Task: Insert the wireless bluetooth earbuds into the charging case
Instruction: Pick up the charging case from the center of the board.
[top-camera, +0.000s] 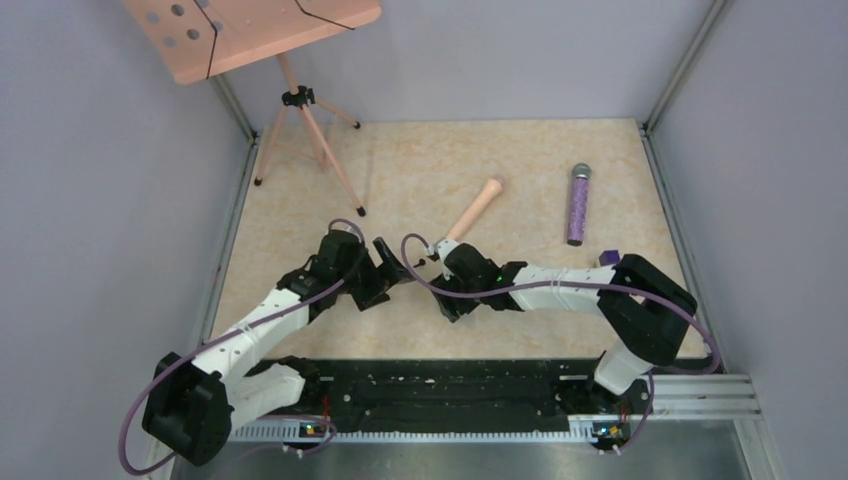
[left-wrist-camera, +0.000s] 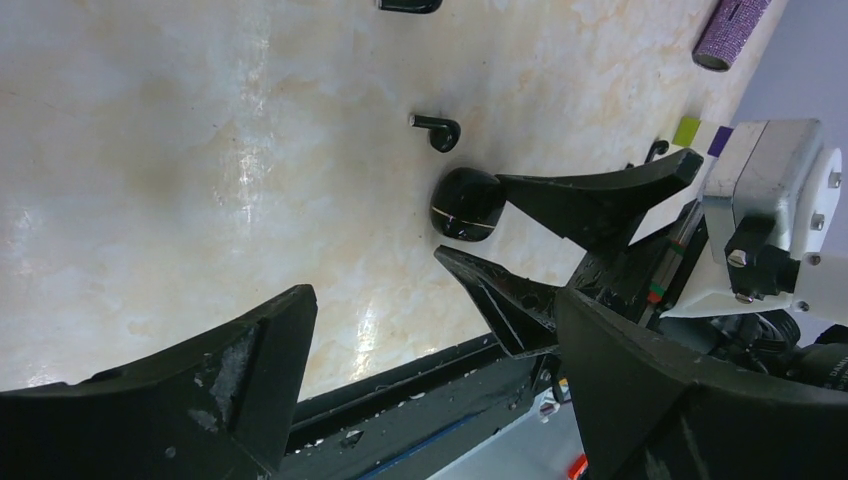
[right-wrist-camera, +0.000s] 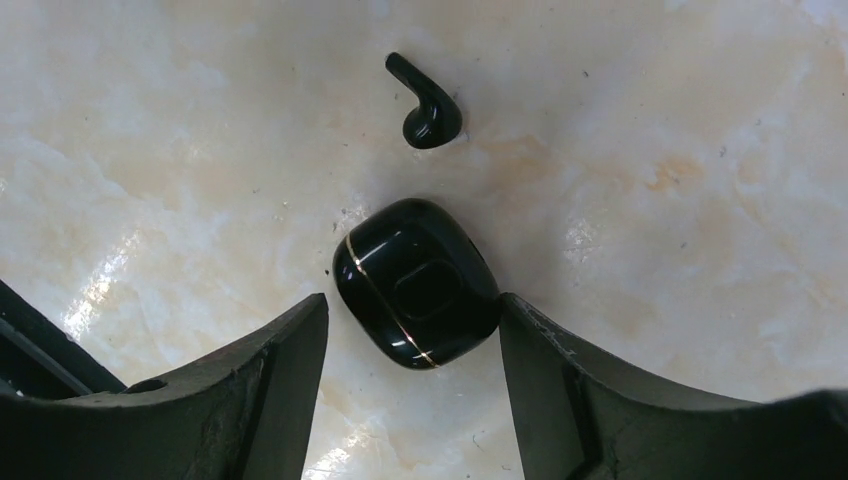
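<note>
Overhead, a cream, marble-veined table top (top-camera: 400, 170) is seen, shut in on the left, at the back and on the right by plain grey walls (top-camera: 100, 200) with aluminium posts. Well to the left of the charging case (right-wrist-camera: 418, 282) and far behind it, a peach-coloured music stand (top-camera: 250, 35) is set on a tripod. Just left of the case, the left gripper (top-camera: 388, 265) is held low over the table with its jaws spread wide, grasping nothing. The case is laid flat on the table near the middle, its lid shut, a thin gold seam running round it. It is straddled by the right gripper (right-wrist-camera: 412, 298), whose jaws are parted. One finger (right-wrist-camera: 560, 380) is seen against the case's edge, while a strip of bare table is shown between the case and the other finger, so the case is not clamped. Just beyond the case, apart from it, one earbud (right-wrist-camera: 425, 105) is laid on its side. Farther beyond the case a glossy black thing (left-wrist-camera: 410, 5) is cut by the frame edge and cannot be identified. Behind the case and slightly right, a wooden club-shaped stick (top-camera: 475, 208) is laid aslant. Farther right of the case a purple glitter microphone (top-camera: 578, 205) is laid, and nearer than it a small purple cube (top-camera: 607, 258). Nearer than the case, a black rail (top-camera: 440, 395) is run along the table's front edge.
</note>
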